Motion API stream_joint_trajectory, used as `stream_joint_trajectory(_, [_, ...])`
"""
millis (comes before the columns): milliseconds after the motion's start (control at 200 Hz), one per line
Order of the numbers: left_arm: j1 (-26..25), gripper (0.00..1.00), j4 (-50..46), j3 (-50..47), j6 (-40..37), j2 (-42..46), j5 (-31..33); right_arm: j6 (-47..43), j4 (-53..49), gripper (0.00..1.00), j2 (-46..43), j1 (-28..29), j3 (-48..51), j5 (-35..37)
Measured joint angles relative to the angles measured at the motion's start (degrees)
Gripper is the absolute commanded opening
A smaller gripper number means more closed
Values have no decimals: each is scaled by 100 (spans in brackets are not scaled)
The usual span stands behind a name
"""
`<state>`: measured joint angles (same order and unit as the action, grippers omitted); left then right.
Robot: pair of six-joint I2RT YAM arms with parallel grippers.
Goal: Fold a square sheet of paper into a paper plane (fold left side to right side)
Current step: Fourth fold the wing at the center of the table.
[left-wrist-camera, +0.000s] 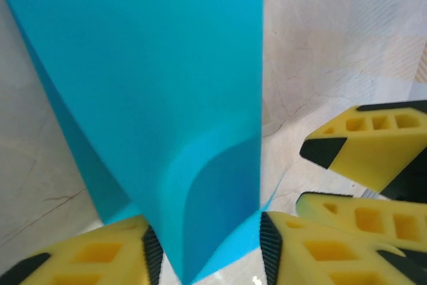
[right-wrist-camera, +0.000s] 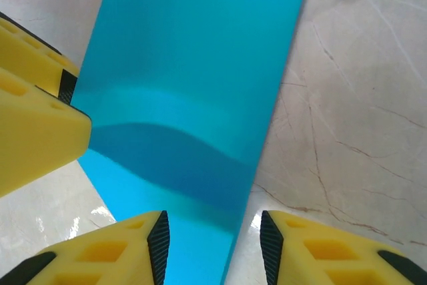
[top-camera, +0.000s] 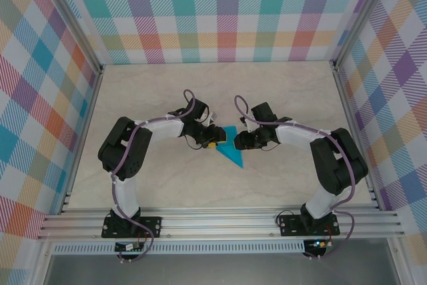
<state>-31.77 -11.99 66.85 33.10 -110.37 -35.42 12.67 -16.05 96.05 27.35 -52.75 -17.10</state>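
The turquoise-blue sheet of paper [top-camera: 231, 150] lies mid-table, partly folded into a pointed shape. My left gripper [top-camera: 212, 141] is at its left edge and my right gripper [top-camera: 239, 141] at its right edge, the two close together. In the left wrist view a lifted, curved flap of the paper [left-wrist-camera: 167, 98] rises between the left gripper's [left-wrist-camera: 210, 245] parted fingers, not yet gripped. In the right wrist view the paper [right-wrist-camera: 200, 78] runs under the right gripper [right-wrist-camera: 212, 245], whose jaws stand apart over its right edge with a bulge ahead.
The marble-look tabletop [top-camera: 280, 91] is fenced by plaid walls and aluminium rails [top-camera: 220, 221]. The right gripper's yellow fingers [left-wrist-camera: 373, 145] show at the right of the left wrist view. The left gripper's fingers [right-wrist-camera: 33, 118] show at the left of the right wrist view.
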Motion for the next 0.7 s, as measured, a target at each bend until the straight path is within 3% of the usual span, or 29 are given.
stream_joint_trajectory(110, [-26,27,-33,72,20,0,31,15,70,61,-223,0,247,136])
stream_joint_trajectory(410, [-42,24,-160,109,17,0,232,-2,-74,62,-1888,68,745,566])
stream_joint_trajectory(535, [-46,24,-291,120,46,0,326,57,15,62,-2337,466,1187,743])
stream_joint_trajectory(700, [-46,24,-352,125,162,2,413,151,129,61,-2190,1176,1484,1137])
